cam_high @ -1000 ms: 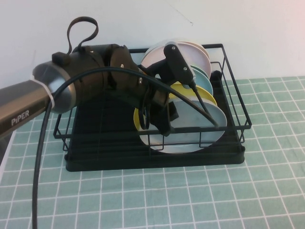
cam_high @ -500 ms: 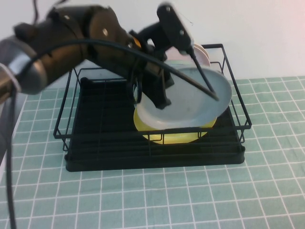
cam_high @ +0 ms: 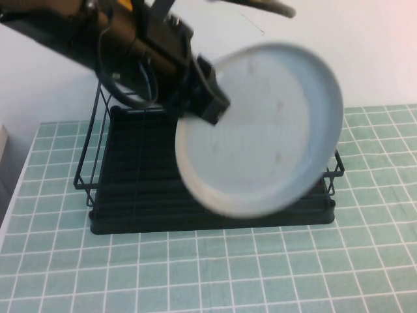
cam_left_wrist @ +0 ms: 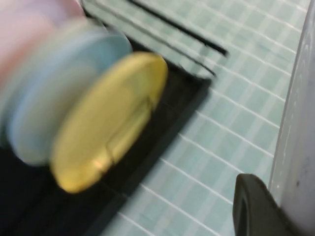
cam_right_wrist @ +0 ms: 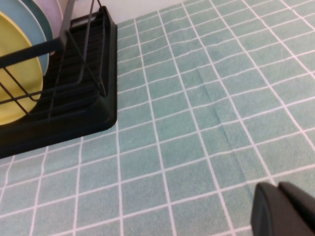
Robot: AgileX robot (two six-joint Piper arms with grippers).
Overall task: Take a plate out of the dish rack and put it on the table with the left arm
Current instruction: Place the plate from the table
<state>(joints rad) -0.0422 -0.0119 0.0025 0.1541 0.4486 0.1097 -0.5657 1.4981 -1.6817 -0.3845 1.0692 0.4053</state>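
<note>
We see the plate (cam_high: 260,127) tilted in the air above the dish rack (cam_high: 117,189), clear of the table (cam_high: 260,274). The left gripper (cam_high: 202,98) clamps its rim. A yellow plate (cam_left_wrist: 103,123) stands in the rack. The right gripper (cam_right_wrist: 285,211) hovers near the table, fingers together.

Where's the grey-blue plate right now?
In the high view the plate is held up in the air by the left pincer, tilted toward the camera, above the right half of the dish rack. The right pincer hovers low over the table.
</note>
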